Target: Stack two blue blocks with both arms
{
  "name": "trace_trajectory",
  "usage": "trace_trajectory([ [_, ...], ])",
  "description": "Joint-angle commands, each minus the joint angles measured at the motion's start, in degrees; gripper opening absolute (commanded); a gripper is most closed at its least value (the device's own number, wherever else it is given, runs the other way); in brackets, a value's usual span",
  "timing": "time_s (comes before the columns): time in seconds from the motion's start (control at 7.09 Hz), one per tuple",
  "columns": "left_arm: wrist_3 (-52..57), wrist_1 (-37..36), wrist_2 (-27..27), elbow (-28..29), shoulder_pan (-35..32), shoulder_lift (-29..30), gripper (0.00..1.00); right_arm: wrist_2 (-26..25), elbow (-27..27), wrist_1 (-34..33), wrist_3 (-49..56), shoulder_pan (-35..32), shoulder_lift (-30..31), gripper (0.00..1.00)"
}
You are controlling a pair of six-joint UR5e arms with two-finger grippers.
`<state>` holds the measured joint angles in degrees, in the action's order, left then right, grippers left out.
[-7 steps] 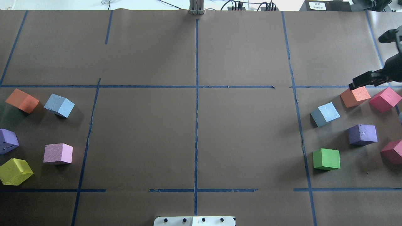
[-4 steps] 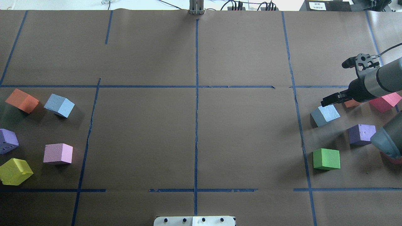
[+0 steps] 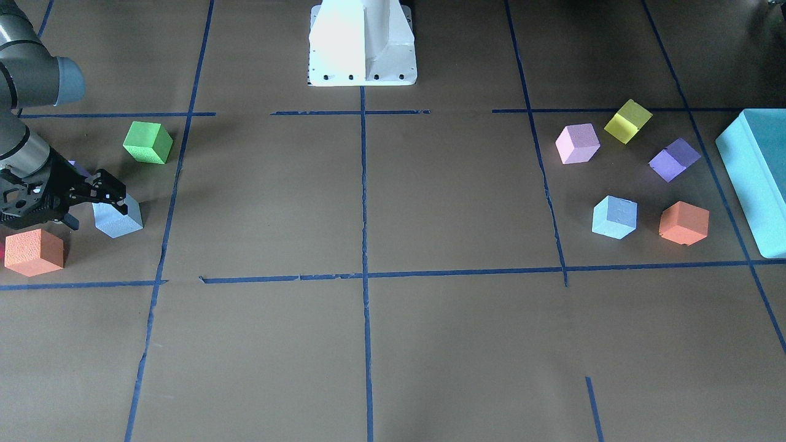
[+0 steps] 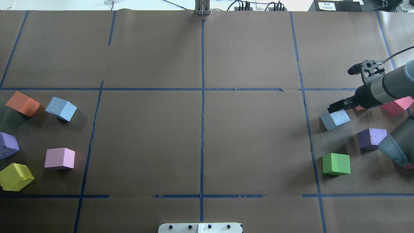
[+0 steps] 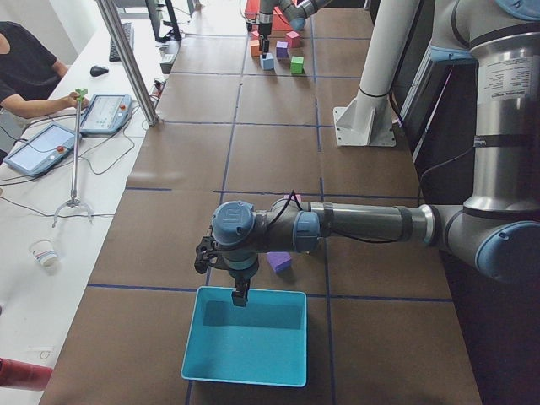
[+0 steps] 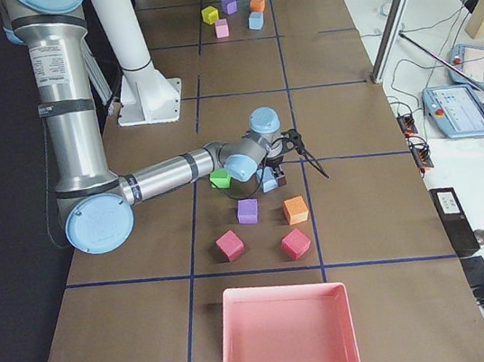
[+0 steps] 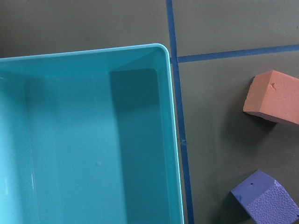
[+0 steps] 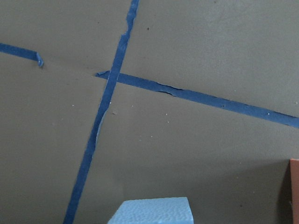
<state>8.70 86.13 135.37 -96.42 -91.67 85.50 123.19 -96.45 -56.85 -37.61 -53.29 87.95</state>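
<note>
One blue block [image 4: 336, 119] sits directly beneath your right hand [image 4: 333, 107]. The front view shows the fingers spread at the block's upper edge, which the overhead view blurs into one dark bar. The other blue block [image 4: 61, 108] lies well away from that hand, across the bench [image 4: 200, 145]. Only the left side view shows your left hand [image 5: 240, 291], over the teal box [image 5: 245, 346], and you cannot tell whether it is spread or closed.

Dull foam and paper, shiny plastic, satin metal

The left-side blue block [image 4: 61, 108] and the right-side blue block [image 8: 152, 211] are matt, grainy foam. The brown paper [image 4: 145, 139] under them is dull and faintly creased, and its blue tape [image 8: 112, 93] is ragged-edged. The teal box [image 7: 93, 140] is smooth, glossy plastic. The right arm [image 4: 393, 81] has a satin grey metal tube.
</note>
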Motion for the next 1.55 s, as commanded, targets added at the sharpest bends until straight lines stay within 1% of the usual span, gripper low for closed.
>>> trace_trajectory([
  [0.0, 0.0, 0.0, 0.0, 0.0, 0.0, -0.1, 1.00, 0.0, -0.1, 0.0, -0.1, 0.9, 0.0, 1.00],
  [0.71, -0.1, 0.0, 0.1, -0.1, 0.0, -0.1, 1.00, -0.4, 1.0, -0.7, -0.1, 3.3, 0.6, 1.00],
  [0.85, -0.1, 0.0, 0.1, -0.1, 0.0, -0.1, 1.00, -0.4, 1.0, -0.7, -0.1, 3.3, 0.4, 0.94],
  [0.99, 0.0, 0.0, 1.2, -0.1, 0.0, -0.1, 1.00, -0.4, 0.9, -0.7, -0.1, 3.3, 0.5, 0.64],
  [1.13, 0.0, 0.0, 2.2, 0.0, 0.0, -0.2, 1.00, -0.4, 0.7, -0.7, -0.1, 3.2, 0.4, 0.28],
  [1.27, 0.0, 0.0, 2.2, 0.0, 0.0, -0.2, 1.00, -0.4, 0.4, -0.7, 0.0, 2.8, 0.5, 0.12],
  [1.41, 0.0, 0.0, 2.2, -0.1, 0.0, -0.2, 1.00, -0.1, -0.2, -0.7, 0.0, 1.4, 0.5, 0.03],
])
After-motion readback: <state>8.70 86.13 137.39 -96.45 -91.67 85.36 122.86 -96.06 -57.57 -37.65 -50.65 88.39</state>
